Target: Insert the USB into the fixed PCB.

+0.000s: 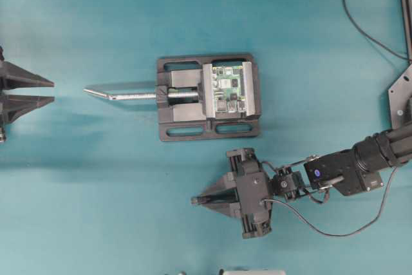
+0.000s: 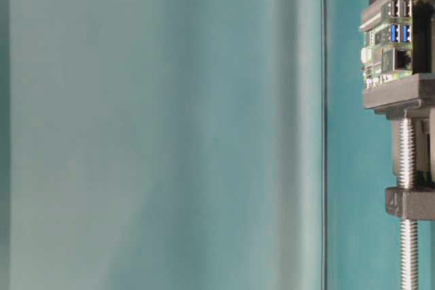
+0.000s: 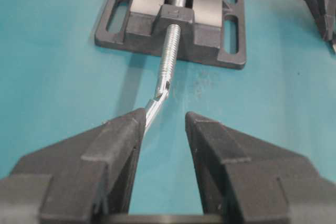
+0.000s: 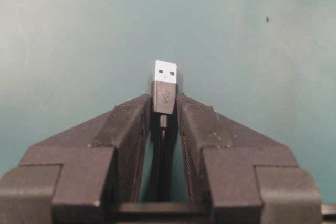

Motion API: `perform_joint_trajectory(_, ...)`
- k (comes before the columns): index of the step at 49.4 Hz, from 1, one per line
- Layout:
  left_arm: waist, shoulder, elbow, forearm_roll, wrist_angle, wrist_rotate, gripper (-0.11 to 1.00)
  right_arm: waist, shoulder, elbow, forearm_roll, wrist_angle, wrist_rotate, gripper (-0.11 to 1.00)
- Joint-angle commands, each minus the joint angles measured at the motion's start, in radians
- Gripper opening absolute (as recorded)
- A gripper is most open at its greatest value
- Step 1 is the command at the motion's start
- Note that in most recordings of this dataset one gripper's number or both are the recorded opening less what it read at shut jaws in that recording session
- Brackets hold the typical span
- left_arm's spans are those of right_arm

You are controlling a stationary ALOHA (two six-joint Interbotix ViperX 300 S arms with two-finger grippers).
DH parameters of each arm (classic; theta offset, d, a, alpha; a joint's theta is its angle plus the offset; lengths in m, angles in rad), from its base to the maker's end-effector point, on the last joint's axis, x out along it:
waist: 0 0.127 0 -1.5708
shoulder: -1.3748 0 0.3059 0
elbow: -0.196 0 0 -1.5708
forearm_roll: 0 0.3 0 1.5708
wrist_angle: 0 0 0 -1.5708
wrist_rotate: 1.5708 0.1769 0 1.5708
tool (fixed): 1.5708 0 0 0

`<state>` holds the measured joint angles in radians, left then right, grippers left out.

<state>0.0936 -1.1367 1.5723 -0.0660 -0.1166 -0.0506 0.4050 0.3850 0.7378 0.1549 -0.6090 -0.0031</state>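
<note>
The right gripper (image 4: 164, 103) is clamping its jaws on the USB (image 4: 165, 88), metal tip protruding, near the vise-held fixed PCB (image 1: 230, 89), while the left gripper (image 3: 164, 121) is standing half open, empty.

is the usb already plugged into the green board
No, the USB sits pinched in the right claw over bare table, well away from the fixed PCB.

Vise screw handle (image 1: 122, 95) juts left; bare table (image 1: 96, 178) below vise.
</note>
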Motion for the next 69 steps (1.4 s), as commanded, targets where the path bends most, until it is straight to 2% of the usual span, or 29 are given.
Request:
perform_joint_trajectory(1, 0.003, 0.006, -0.012, 0.003, -0.009, -0.012, 0.52, 0.005, -0.012, -0.003, 0.003, -0.008, -0.002, 0.24)
perform_joint_trajectory(28, 0.003, 0.006, -0.012, 0.003, -0.009, -0.011, 0.52, 0.009, -0.012, 0.014, 0.008, -0.031, -0.012, 0.21)
perform_joint_trajectory(32, 0.003, 0.006, -0.012, 0.003, -0.009, -0.012, 0.52, 0.014, -0.012, 0.011, 0.029, -0.038, -0.032, 0.21)
perform_joint_trajectory(36, 0.002, 0.006, -0.012, 0.003, -0.009, -0.011, 0.52, 0.02, -0.012, 0.008, 0.083, -0.048, -0.069, 0.21)
perform_joint_trajectory(39, 0.003, 0.006, -0.012, 0.003, -0.009, -0.011, 0.52, 0.026, -0.012, 0.008, 0.147, -0.061, -0.118, 0.21)
perform_joint_trajectory(42, 0.003, 0.006, -0.012, 0.003, -0.009, -0.011, 0.52, 0.037, -0.012, 0.008, 0.236, -0.08, -0.179, 0.21)
perform_joint_trajectory(44, 0.003, 0.006, -0.012, 0.003, -0.009, -0.011, 0.52, 0.049, -0.012, 0.009, 0.31, -0.098, -0.225, 0.21)
perform_joint_trajectory(45, 0.002, 0.006, -0.012, 0.003, -0.009, -0.011, 0.52, 0.057, -0.012, 0.009, 0.371, -0.117, -0.262, 0.21)
perform_joint_trajectory(53, 0.003, 0.006, -0.012, 0.002, -0.009, -0.011, 0.52, 0.121, -0.012, 0.0, 0.707, -0.227, -0.433, 0.21)
perform_joint_trajectory(60, 0.003, 0.006, -0.012, 0.003, -0.009, -0.011, 0.52, 0.169, -0.012, -0.034, 0.948, -0.316, -0.535, 0.21)
perform_joint_trajectory(61, 0.003, 0.006, -0.012, 0.002, -0.009, -0.011, 0.52, 0.179, -0.011, -0.041, 0.996, -0.337, -0.557, 0.21)
perform_joint_trajectory(69, 0.003, 0.006, -0.012, 0.003, -0.009, -0.011, 0.52, 0.213, -0.011, -0.097, 1.232, -0.442, -0.675, 0.21)
